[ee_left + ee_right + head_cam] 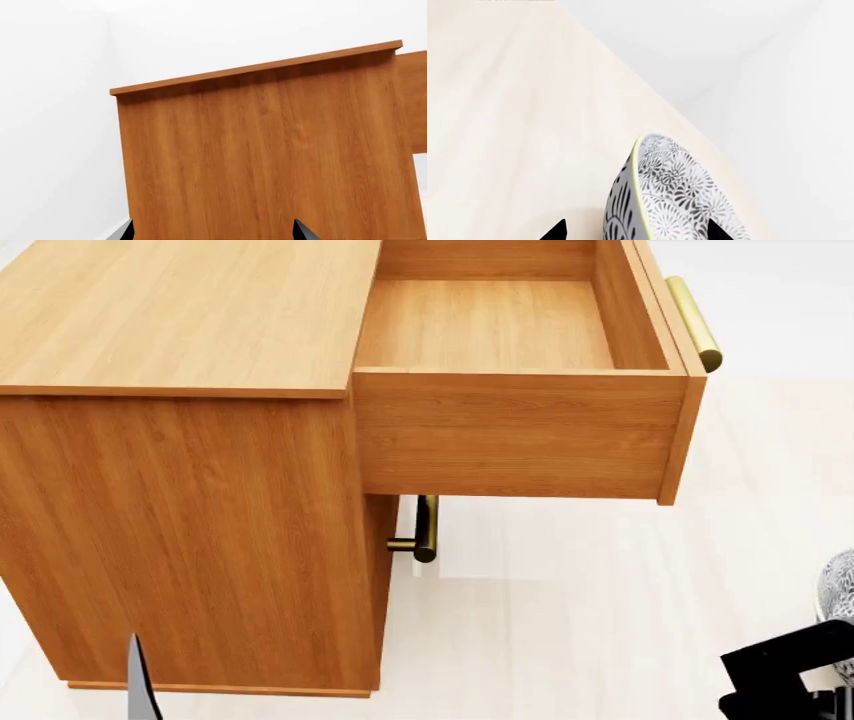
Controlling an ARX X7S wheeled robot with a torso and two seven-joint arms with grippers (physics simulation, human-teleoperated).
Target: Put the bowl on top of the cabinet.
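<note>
My right claw [634,235] is open around the rim of the deep white blue-grey floral ceramic bowl [677,192], which looks stiff, slick and breakable.

Bowl [841,600] cut by head view's right edge, only a sliver visible. Cabinet [187,530] top-left corner runs off frame. Left gripper [213,231]: only 2 fingertips show; closure indeterminate.

An orange-brown wood-grain cabinet [187,490] with a paler honey-toned top and open drawer [521,430], fitted with brass bar handles [694,325], stands on a pale cream floor [601,620] against white walls [53,100]. At near right, the white bowl [674,195], patterned in dark blue-grey florals, shows beside the black right gripper [787,675].
</note>
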